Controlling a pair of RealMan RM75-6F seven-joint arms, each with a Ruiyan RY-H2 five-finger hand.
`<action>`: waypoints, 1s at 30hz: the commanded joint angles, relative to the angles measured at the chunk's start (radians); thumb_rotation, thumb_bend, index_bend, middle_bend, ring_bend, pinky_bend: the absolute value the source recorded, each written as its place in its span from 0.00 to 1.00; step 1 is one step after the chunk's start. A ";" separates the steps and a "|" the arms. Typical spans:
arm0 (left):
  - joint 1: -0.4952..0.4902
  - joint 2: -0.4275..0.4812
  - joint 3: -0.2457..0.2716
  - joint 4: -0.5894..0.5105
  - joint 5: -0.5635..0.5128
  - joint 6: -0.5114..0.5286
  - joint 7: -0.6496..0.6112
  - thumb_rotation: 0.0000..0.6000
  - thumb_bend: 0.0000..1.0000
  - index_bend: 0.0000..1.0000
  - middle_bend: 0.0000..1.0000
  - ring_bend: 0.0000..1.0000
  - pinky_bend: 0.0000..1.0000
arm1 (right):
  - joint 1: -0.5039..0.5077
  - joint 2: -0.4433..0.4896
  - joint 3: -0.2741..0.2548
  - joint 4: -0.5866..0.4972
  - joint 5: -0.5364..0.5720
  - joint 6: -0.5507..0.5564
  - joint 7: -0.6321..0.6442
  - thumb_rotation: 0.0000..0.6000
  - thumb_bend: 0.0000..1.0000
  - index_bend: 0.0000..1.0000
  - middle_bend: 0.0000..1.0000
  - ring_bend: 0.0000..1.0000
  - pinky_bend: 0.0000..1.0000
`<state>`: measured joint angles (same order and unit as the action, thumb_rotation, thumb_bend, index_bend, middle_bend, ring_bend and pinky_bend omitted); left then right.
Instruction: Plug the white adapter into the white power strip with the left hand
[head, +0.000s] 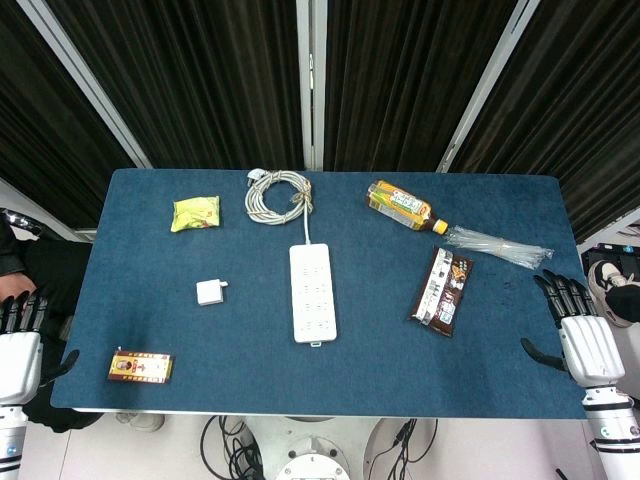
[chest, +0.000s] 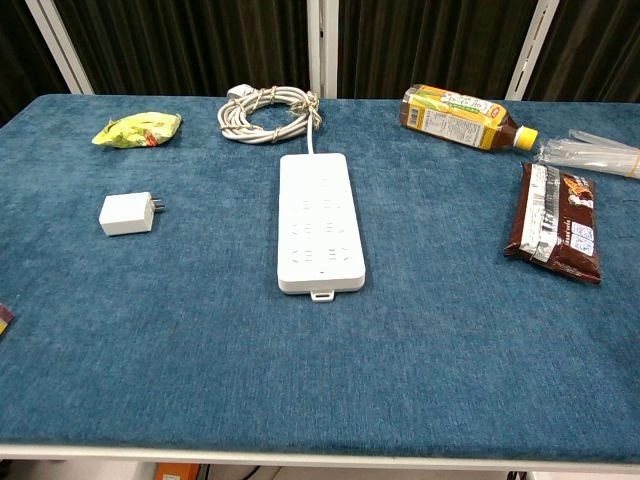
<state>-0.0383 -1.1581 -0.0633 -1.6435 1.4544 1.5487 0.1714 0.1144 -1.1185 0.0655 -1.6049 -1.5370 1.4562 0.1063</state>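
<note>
- Two hands parked off the desk edges, nothing held: left hand (head: 18, 350) at lower left of the head view, fingers straight and apart; right hand (head: 585, 335) at lower right, likewise spread and empty.
- Sitting left of centre on the blue desk (head: 400, 350): white adapter (head: 210, 292), lying flat, prongs pointing right toward the strip.
- Lying lengthwise mid-frame, well apart from the adapter: white power strip (head: 312, 292), sockets up, cord coiled (head: 278, 193) at the top.
- Judging by looks: small, light, rigid, smooth plastic, likely to skid on a clumsy touch.
- Best pinched across the two flat sides of the body, prongs left free.
- Needs tipping prongs-down before pressing in; strip may shift, being light too.
- Not yet begun.
</note>
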 joint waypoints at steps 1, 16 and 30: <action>-0.002 -0.002 -0.001 0.000 -0.007 -0.009 -0.002 1.00 0.18 0.04 0.00 0.00 0.00 | 0.000 -0.001 0.001 -0.002 0.004 0.000 -0.002 1.00 0.15 0.00 0.01 0.00 0.00; -0.218 0.013 -0.055 -0.092 0.069 -0.239 0.084 1.00 0.16 0.11 0.08 0.00 0.00 | -0.003 0.004 -0.007 0.021 -0.023 0.018 0.028 1.00 0.15 0.00 0.01 0.00 0.00; -0.486 -0.227 -0.104 0.025 -0.158 -0.584 0.254 1.00 0.16 0.22 0.23 0.07 0.00 | 0.001 0.015 -0.008 0.022 -0.024 0.016 0.032 1.00 0.15 0.00 0.01 0.00 0.00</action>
<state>-0.5014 -1.3570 -0.1663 -1.6405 1.3259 0.9890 0.4002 0.1157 -1.1039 0.0580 -1.5830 -1.5610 1.4730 0.1381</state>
